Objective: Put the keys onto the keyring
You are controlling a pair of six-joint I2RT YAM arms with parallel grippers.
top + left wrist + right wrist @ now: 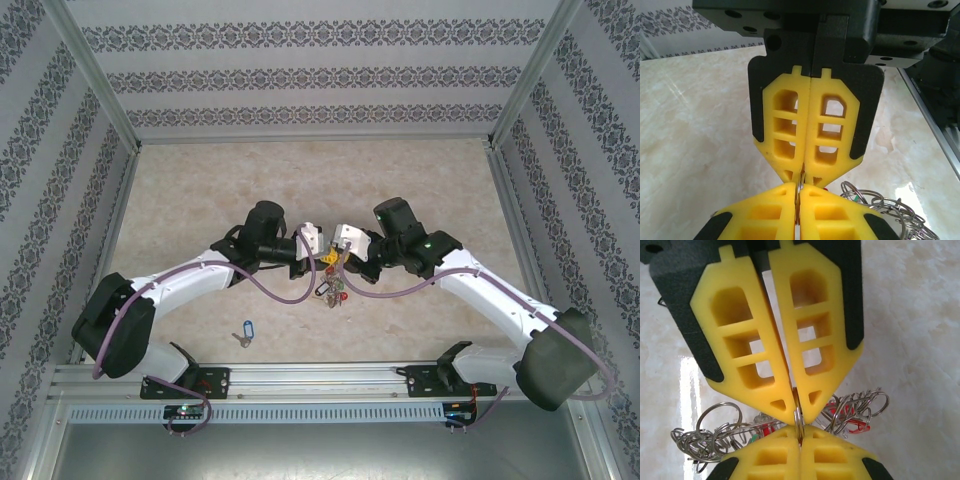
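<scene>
My two grippers meet tip to tip over the middle of the table. The left gripper [322,256], still slightly open, and the right gripper [341,256], shut, are both on the thin metal loop of the keyring [798,419], one from each side. In the left wrist view the loop [799,188] stands edge-on between my left gripper's [799,192] yellow pads, with the right gripper's fingers [832,135] coming down from above. A bunch of small steel rings [856,407] and a red tag [856,427] hangs below the grip. One key with a blue tag [245,332] lies loose on the table, near the left arm.
The marble-pattern table [200,200] is walled in by patterned panels on three sides. An aluminium rail [320,378] with the arm bases runs along the near edge. More loose rings [705,440] hang to the left under the right gripper [800,432].
</scene>
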